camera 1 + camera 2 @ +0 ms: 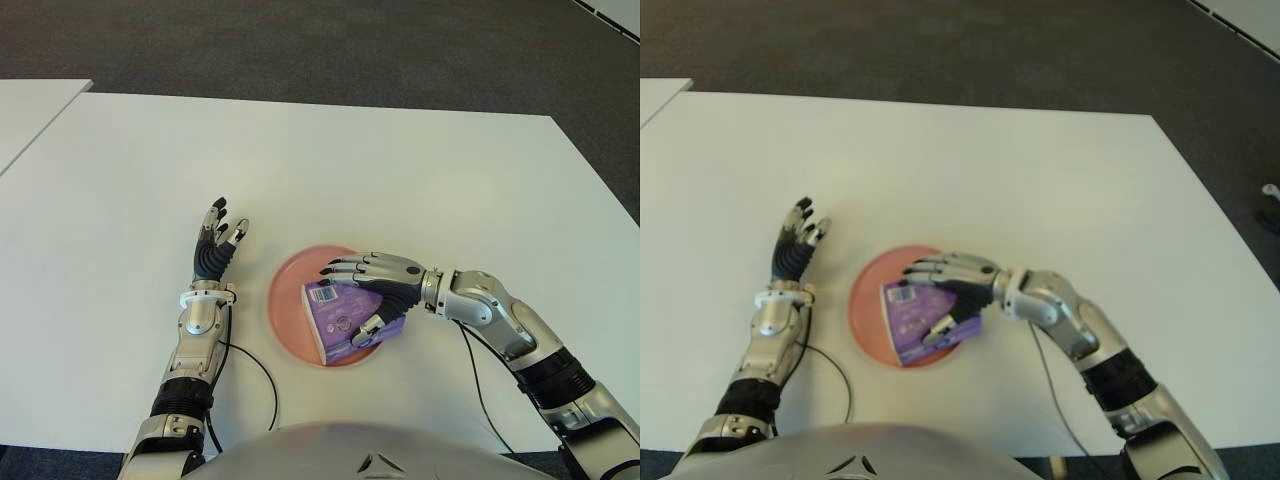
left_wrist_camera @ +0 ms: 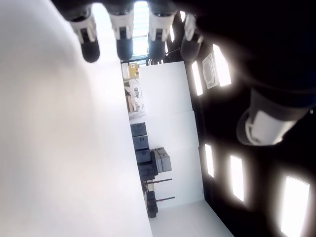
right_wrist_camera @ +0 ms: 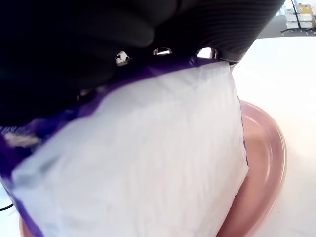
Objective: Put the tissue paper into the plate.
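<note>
Cables (image 1: 262, 375) trail along the table's near edge, one from each forearm, thin and black against the white table (image 1: 400, 170). Just beyond them sits the pink plate (image 1: 285, 300), close to the robot's chest, and on it lies the tissue paper (image 1: 335, 320) — a purple pack with a white label at its far corner, filling the plate's middle and reaching toward the rim at about 4 o'clock. The right hand (image 1: 375, 290) comes in from 3 o'clock and is over the pack: fingers (image 1: 345, 268) arched across its far side, thumb pressed against the near side. The right wrist view confirms the contact — the pack's pale face bulges right up against the dark palm, with the plate's pink rim curving underneath it. Whether the pack's full weight is down on the plate or partly carried by the hand, I cannot tell.

Out at 9 o'clock from the plate, just beside it but not touching, shows the left hand (image 1: 215, 245). Its fingers are straight and slightly fanned, pointing away from the robot, holding nothing; its wrist view shows the fingertips in a loose row with only the room beyond. Past both hands the white tabletop runs on to its far edge, then dark carpet (image 1: 300, 45).
</note>
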Controlling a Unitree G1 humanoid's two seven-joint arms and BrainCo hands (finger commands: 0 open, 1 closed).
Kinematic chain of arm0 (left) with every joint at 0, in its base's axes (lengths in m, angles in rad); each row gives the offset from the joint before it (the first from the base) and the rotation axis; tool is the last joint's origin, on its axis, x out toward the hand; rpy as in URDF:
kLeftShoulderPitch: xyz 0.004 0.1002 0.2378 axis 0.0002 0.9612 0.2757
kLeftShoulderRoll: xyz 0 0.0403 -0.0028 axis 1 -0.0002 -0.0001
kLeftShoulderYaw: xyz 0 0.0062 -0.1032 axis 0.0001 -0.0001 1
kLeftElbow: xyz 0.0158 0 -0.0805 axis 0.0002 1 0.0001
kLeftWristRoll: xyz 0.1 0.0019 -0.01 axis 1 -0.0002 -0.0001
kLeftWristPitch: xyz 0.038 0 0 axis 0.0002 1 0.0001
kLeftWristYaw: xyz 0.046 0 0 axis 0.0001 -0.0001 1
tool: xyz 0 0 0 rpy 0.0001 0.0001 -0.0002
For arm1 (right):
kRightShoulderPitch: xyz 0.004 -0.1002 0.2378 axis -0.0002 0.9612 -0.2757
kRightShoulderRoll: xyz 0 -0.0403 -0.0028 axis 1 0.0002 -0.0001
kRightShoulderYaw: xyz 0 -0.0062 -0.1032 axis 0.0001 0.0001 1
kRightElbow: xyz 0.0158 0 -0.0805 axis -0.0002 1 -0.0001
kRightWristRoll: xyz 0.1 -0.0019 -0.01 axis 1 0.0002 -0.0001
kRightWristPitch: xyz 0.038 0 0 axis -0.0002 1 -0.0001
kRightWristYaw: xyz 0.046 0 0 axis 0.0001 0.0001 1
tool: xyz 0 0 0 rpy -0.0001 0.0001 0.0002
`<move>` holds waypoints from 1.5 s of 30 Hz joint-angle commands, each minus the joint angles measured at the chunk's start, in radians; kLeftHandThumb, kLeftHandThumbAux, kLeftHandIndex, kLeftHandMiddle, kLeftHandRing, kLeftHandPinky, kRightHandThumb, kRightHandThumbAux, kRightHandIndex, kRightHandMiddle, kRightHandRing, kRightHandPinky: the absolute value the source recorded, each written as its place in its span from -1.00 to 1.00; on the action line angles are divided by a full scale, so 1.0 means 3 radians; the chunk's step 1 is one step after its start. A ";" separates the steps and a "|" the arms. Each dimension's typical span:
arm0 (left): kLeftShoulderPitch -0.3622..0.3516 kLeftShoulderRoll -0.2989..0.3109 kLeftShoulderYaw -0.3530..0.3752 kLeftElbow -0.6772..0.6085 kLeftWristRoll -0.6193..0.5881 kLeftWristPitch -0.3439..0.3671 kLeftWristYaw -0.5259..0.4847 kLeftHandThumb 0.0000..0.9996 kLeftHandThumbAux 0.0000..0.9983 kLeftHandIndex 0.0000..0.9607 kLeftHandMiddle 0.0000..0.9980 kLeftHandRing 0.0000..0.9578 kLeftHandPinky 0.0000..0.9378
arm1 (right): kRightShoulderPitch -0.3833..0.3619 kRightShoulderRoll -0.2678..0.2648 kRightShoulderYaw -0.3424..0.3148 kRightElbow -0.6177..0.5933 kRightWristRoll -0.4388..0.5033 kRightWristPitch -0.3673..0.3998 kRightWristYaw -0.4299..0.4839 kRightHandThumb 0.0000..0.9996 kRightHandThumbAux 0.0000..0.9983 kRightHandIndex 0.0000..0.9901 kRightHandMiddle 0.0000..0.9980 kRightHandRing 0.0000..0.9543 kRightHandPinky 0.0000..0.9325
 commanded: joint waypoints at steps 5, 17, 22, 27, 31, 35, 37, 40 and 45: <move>0.0035 0.0005 -0.0021 -0.0019 0.0029 -0.0005 0.0012 -1.00 0.02 -1.00 -1.00 -1.00 -1.00 | 0.0122 0.0035 -0.0001 0.0098 -0.0106 0.0047 -0.0099 -0.87 -0.56 -1.00 -1.00 -1.00 -1.00; 0.0037 0.0005 -0.0021 -0.0023 -0.0003 0.0021 -0.0012 -1.00 -0.02 -1.00 -1.00 -1.00 -1.00 | 0.0181 0.0079 0.0001 0.0174 -0.0136 0.0034 -0.0277 -0.87 -0.52 -1.00 -1.00 -1.00 -1.00; 0.0040 0.0007 -0.0019 -0.0018 -0.0007 0.0013 -0.0015 -1.00 -0.02 -1.00 -1.00 -1.00 -1.00 | 0.0205 0.0079 -0.0015 0.0191 -0.0128 0.0033 -0.0326 -0.87 -0.50 -1.00 -1.00 -1.00 -1.00; 0.0033 0.0014 -0.0014 0.0015 -0.0014 -0.0011 -0.0021 -1.00 -0.02 -1.00 -1.00 -1.00 -1.00 | 0.0148 0.0019 -0.0198 0.0103 0.0059 0.0044 -0.0315 -0.83 -0.47 -1.00 -1.00 -1.00 -1.00; 0.0023 0.0011 -0.0009 0.0038 -0.0017 -0.0021 -0.0014 -1.00 -0.02 -1.00 -1.00 -1.00 -1.00 | 0.0049 0.0048 -0.0392 0.0022 0.0223 0.0126 -0.0325 -0.79 -0.47 -1.00 -1.00 -1.00 -1.00; -0.0001 0.0008 -0.0005 0.0093 -0.0003 -0.0049 0.0012 -1.00 -0.01 -1.00 -1.00 -1.00 -1.00 | 0.0076 0.0051 -0.0724 -0.0270 0.0417 0.0296 -0.0371 -0.68 -0.51 -1.00 -1.00 -1.00 -1.00; -0.0005 0.0010 -0.0010 0.0107 0.0017 -0.0064 0.0025 -1.00 0.00 -1.00 -1.00 -1.00 -1.00 | 0.0142 0.0030 -0.0883 -0.0401 0.0488 0.0373 -0.0384 -0.61 -0.54 -1.00 -1.00 -1.00 -1.00; -0.0009 0.0016 -0.0017 0.0123 0.0038 -0.0079 0.0032 -1.00 0.01 -1.00 -1.00 -1.00 -1.00 | 0.0255 0.0009 -0.1097 -0.0633 0.0589 0.0537 -0.0354 -0.56 -0.57 -1.00 -1.00 -1.00 -1.00; -0.0016 0.0028 -0.0024 0.0136 0.0011 -0.0062 -0.0021 -1.00 0.02 -1.00 -1.00 -1.00 -1.00 | 0.0495 0.0183 -0.1446 -0.0929 0.0889 0.0874 -0.0450 -0.50 -0.56 -1.00 -1.00 -1.00 -1.00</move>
